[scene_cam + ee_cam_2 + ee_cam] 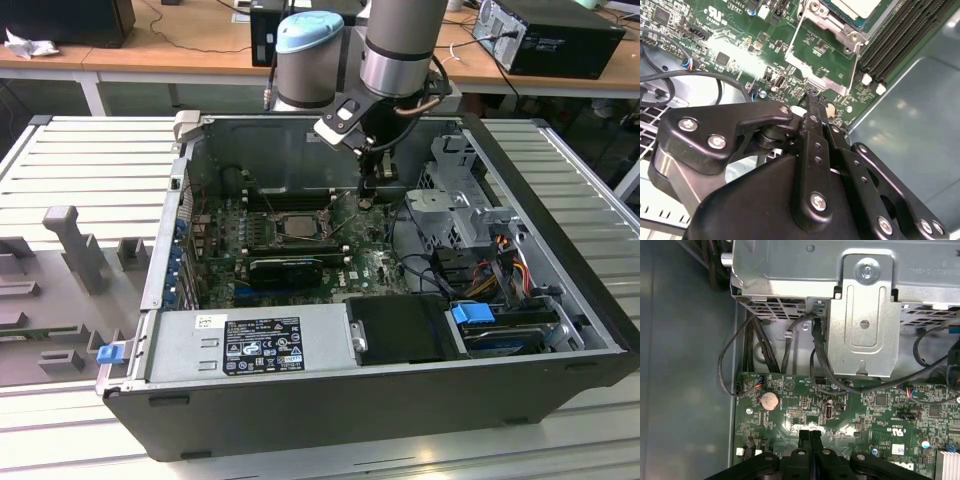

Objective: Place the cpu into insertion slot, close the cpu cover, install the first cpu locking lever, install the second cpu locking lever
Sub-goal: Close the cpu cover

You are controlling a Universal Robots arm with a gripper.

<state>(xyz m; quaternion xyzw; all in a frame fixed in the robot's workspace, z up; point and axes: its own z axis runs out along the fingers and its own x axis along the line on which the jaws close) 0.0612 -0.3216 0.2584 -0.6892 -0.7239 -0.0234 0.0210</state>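
Observation:
The cpu (pixel 297 226) is a pale grey square lying in the insertion slot (pixel 298 243) on the green motherboard inside the open computer case. In the second wrist view the cpu (pixel 857 6) shows at the picture's edge, with the silvery cpu cover (pixel 832 22) swung open beside it. My gripper (pixel 371 188) hangs low over the board, to the exterior view's right of the slot and apart from it. Its black fingers are pressed together with nothing between them in both wrist views, gripper (pixel 812 98) and gripper (pixel 810 434).
A silver drive cage (pixel 865 315) and black cables (pixel 815 365) stand just beyond the fingertips. A coin battery (pixel 769 400) sits on the board nearby. Long black memory slots (pixel 900 35) run beside the socket. The power supply (pixel 250 345) and case walls (pixel 910 125) close in the space.

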